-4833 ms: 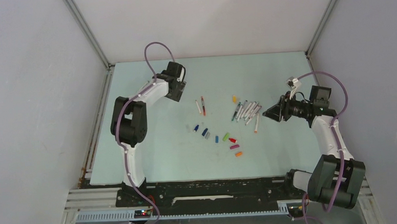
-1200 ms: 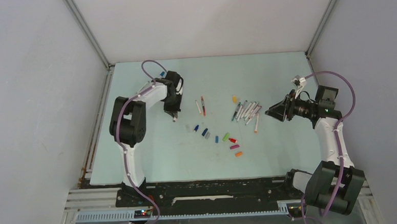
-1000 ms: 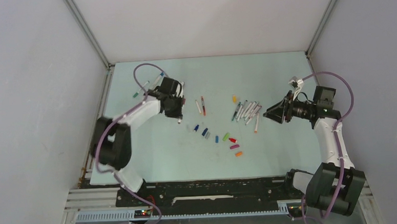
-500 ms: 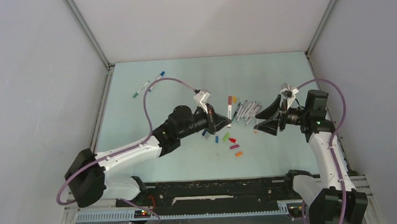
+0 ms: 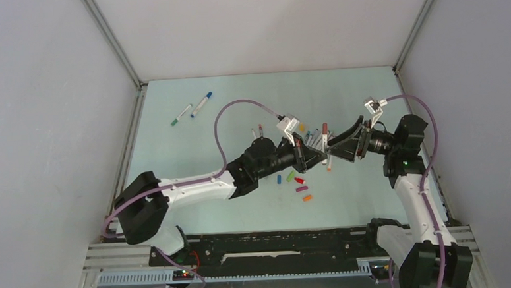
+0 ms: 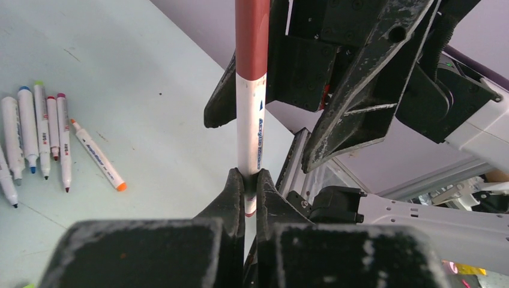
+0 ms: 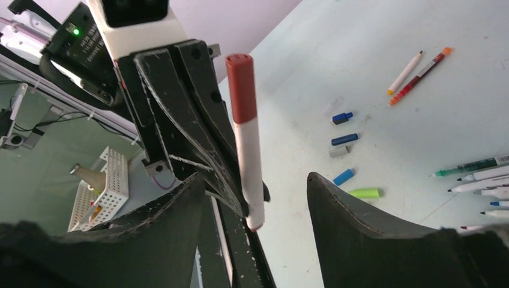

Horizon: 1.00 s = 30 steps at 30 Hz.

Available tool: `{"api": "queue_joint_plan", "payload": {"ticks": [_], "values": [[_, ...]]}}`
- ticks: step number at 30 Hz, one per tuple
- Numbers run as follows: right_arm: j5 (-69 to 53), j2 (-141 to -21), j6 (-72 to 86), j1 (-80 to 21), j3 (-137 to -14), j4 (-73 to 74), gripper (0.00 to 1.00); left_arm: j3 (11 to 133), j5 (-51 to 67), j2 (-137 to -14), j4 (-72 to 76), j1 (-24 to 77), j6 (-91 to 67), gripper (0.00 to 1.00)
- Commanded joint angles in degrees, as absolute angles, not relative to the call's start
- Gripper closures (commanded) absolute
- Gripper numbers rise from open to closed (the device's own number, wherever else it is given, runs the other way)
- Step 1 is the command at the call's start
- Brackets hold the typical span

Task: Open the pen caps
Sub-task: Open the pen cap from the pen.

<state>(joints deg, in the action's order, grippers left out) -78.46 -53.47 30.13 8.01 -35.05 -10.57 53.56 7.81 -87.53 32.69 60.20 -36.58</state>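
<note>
My left gripper (image 6: 250, 187) is shut on the near end of a white pen (image 6: 251, 129) and holds it level above the table. The pen's red cap (image 7: 241, 89) sits on its far end, also showing as the red cap (image 5: 324, 127) in the top view. My right gripper (image 7: 252, 201) is open, its fingers (image 7: 336, 210) standing either side of the pen without touching it. Both grippers meet at mid-table, left gripper (image 5: 321, 155) against right gripper (image 5: 336, 149). Loose pen caps (image 5: 299, 180) in green, red, magenta, orange and blue lie just below them.
A row of uncapped pens (image 6: 36, 129) lies on the table behind the grippers, an orange-tipped pen (image 6: 96, 154) beside it. Two capped pens (image 5: 193, 108) lie at the far left. Two slim pens (image 7: 417, 69) and blue, grey and green caps (image 7: 345, 139) lie beyond.
My left arm has swung right across the table with the red-capped pen. My right gripper opened wider and moved left, so its fingers now flank the pen.
</note>
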Motion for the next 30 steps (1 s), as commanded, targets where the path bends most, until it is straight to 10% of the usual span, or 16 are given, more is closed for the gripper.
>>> {"api": "queue_joint_plan", "payload": {"ticks": [1,13,17,19,30], "values": [[-76.6,-53.5,35.1,7.4,-34.9,-15.9,0.37,57.8,6.8,-89.4,36.7,61.0,-38.7,1.00],[-75.9,-54.0,34.1,5.5,-34.1,-16.1,0.57,59.6,6.8,-90.6,36.7,62.3,-38.8,1.00],[-77.0,-54.1,33.6,5.2,-34.1,-16.8,0.85,59.7,6.9,-90.2,36.7,62.5,-38.5,0.99],[-77.5,-53.9,33.0,5.2,-34.1,-17.2,1.00,59.7,7.7,-89.7,35.9,62.5,-38.7,0.88],[-85.8,-53.7,24.0,5.6,-34.1,-15.0,1.00,52.4,3.1,-75.0,30.4,60.5,-28.7,0.11]]}}
